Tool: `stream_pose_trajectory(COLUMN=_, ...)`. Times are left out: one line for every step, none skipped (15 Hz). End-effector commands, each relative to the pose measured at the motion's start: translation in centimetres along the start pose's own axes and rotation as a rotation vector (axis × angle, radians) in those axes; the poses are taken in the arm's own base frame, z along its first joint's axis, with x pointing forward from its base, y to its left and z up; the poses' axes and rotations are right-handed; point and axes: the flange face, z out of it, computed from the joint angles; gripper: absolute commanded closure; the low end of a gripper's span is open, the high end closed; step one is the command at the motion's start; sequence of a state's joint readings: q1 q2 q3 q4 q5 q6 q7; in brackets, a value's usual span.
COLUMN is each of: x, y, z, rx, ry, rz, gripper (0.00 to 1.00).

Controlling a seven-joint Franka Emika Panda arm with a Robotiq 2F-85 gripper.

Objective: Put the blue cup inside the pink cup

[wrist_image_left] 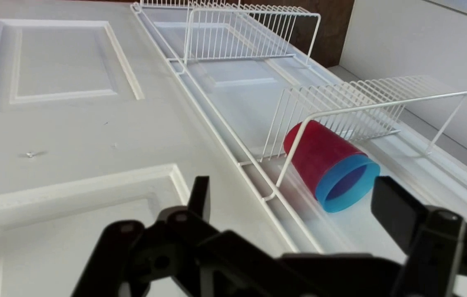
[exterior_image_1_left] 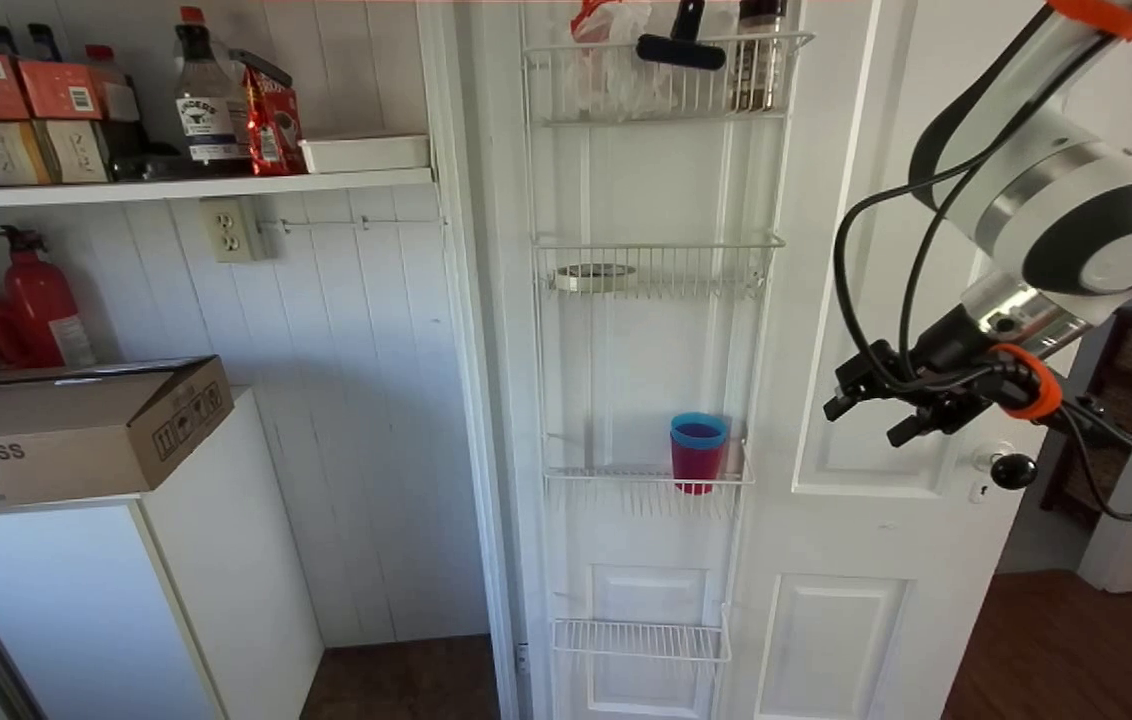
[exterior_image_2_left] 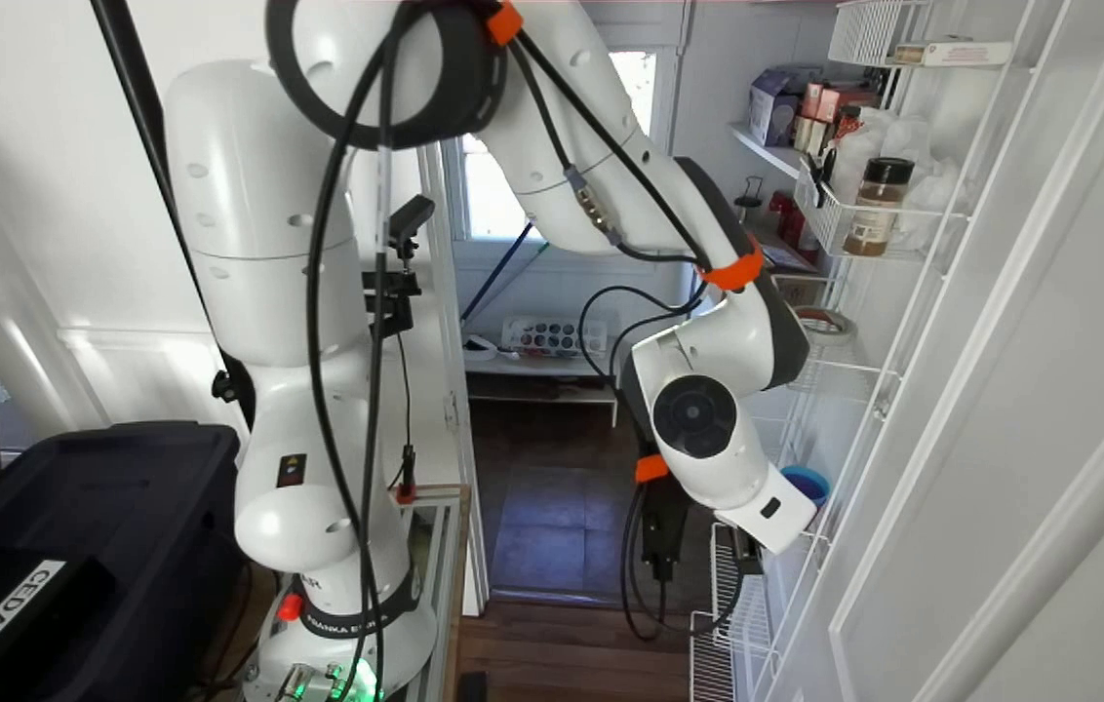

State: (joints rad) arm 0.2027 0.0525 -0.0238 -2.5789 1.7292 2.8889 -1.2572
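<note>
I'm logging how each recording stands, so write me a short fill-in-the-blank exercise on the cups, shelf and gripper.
The blue cup sits ____ the pink cup.
The pink cup stands on a wire shelf fixed to the ____ with the black knob.
The gripper is ____ rather than shut.
Missing words: inside; door; open.

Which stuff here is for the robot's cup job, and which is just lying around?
For the job:
blue cup, already nested inside
pink cup
gripper, open

Just lying around:
cardboard box
fire extinguisher
tape roll
spice jar
</note>
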Motion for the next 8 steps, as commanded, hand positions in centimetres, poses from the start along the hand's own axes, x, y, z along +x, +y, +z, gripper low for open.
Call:
stream_pose_trajectory(x=-1.1, y=-0.5, z=-4.1, rx=0.087, ry=-0.027, rz=0.048, gripper=0.00)
stream_pose_trajectory(x=-0.9, y=-0.7, z=-4.8, rx=0.113, ry=-0.030, rz=0.059, gripper=0.00)
stream_pose_trajectory(x=-0.7, y=-1.0, z=-5.5, rx=0.141, ry=-0.034, rz=0.066, gripper=0.00)
stream_pose_trajectory(x=-0.4, y=-1.3, z=-6.2, rx=0.157, ry=-0.034, rz=0.070, gripper=0.00)
stream_pose_trajectory(x=0.0, y=-0.8, z=-3.9, rx=0.113, ry=-0.029, rz=0.055, gripper=0.00)
stream_pose_trajectory(x=0.2, y=-1.1, z=-4.5, rx=0.122, ry=-0.021, rz=0.056, gripper=0.00)
stream_pose_trajectory(x=0.2, y=-1.1, z=-4.6, rx=0.123, ry=-0.019, rz=0.055, gripper=0.00)
stream_pose_trajectory(x=0.1, y=-1.0, z=-4.4, rx=0.121, ry=-0.023, rz=0.055, gripper=0.00)
